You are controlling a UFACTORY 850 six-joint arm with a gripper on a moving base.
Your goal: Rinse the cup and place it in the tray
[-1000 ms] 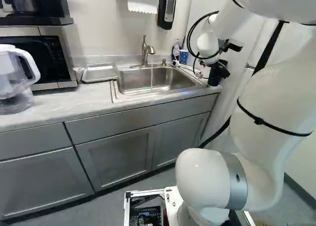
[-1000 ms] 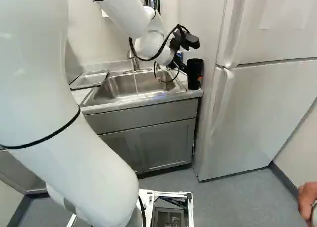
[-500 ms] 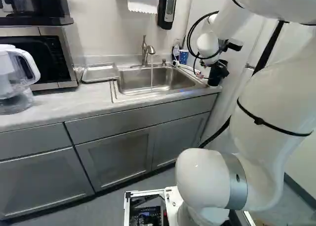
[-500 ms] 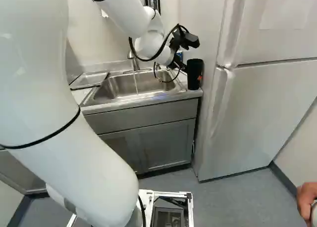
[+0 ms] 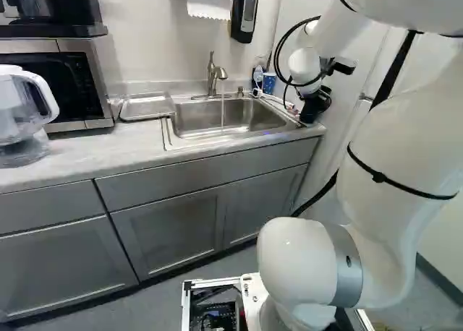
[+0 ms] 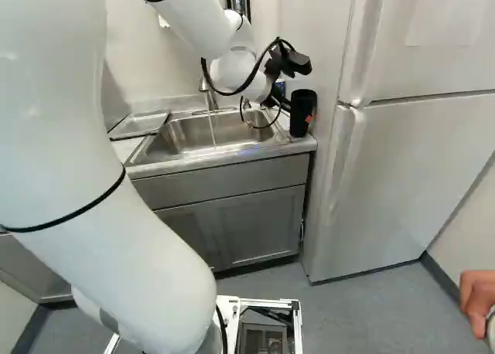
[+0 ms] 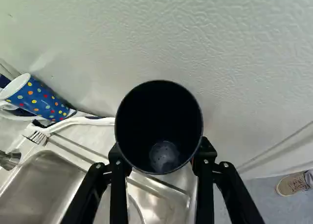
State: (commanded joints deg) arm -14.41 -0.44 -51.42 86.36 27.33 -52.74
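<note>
Cup (image 6: 302, 116), black, upright, beside the sink (image 5: 249, 115) – shifted slightly sinkward, with the claw (image 7: 160, 154) pinching its sides. Bearing on task: likely the start of the carry to the running tap (image 5: 213, 76), tray (image 5: 145, 107) after. Obscured: cup's underside, finger contact beneath rim; lift-off uncertain.

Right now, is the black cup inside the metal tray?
No, the black cup is held in the gripper, away from the tray.
</note>
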